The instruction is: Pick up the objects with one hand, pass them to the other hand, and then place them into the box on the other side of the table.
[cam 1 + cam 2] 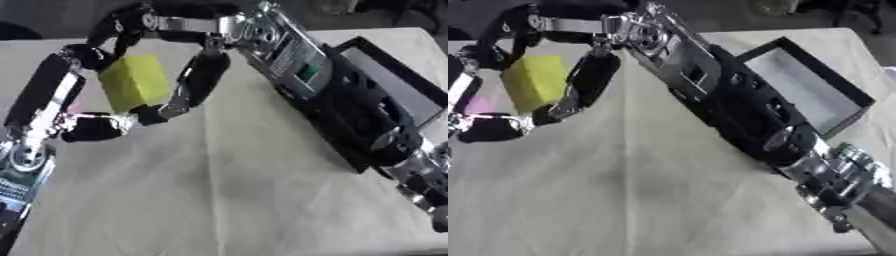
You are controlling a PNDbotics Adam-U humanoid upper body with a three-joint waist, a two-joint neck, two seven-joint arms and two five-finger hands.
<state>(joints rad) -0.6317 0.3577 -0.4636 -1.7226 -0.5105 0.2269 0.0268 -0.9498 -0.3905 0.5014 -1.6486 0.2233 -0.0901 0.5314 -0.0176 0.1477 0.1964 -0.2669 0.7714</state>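
A yellow block (136,82) hangs above the table's far left, between both hands. My right hand (208,70) reaches across from the right; its fingers curl over the block's top and one runs down its right side. My left hand (48,95) rises from the lower left, with a finger along the block's left side and the thumb (92,127) curled under it. Both hands close round the block. The black box (802,82) with a grey inside lies at the far right, partly hidden by my right arm.
A pale cloth (219,190) covers the table. A small pink thing (483,105) shows behind my left hand. My right forearm (754,120) crosses the table diagonally from the lower right. The table's far edge runs along the top.
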